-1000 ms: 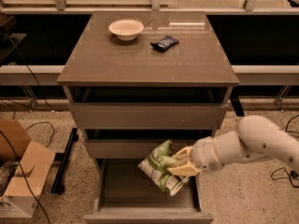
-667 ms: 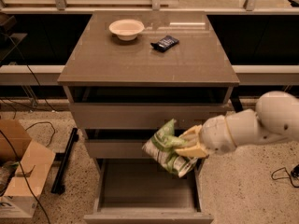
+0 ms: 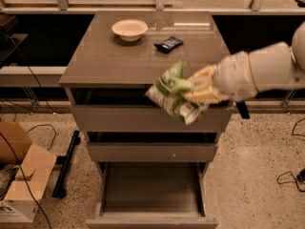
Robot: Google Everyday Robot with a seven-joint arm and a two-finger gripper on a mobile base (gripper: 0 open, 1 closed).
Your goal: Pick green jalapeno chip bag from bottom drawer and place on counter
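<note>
My gripper (image 3: 190, 92) is shut on the green jalapeno chip bag (image 3: 172, 94), a crinkly green-and-white bag held tilted in the air in front of the counter's front edge, level with the top drawer. The arm reaches in from the right. The counter (image 3: 114, 61) is the glossy grey-brown cabinet top just behind the bag. The bottom drawer (image 3: 151, 187) is pulled open below, its tray bare.
A white bowl (image 3: 129, 29) and a dark navy packet (image 3: 168, 43) sit at the back of the counter. The two upper drawers are closed. A cardboard box (image 3: 19, 175) and cables lie on the floor at left.
The gripper has lifted the chip bag from just above the open bottom drawer up to counter-edge height, moving slightly right.
</note>
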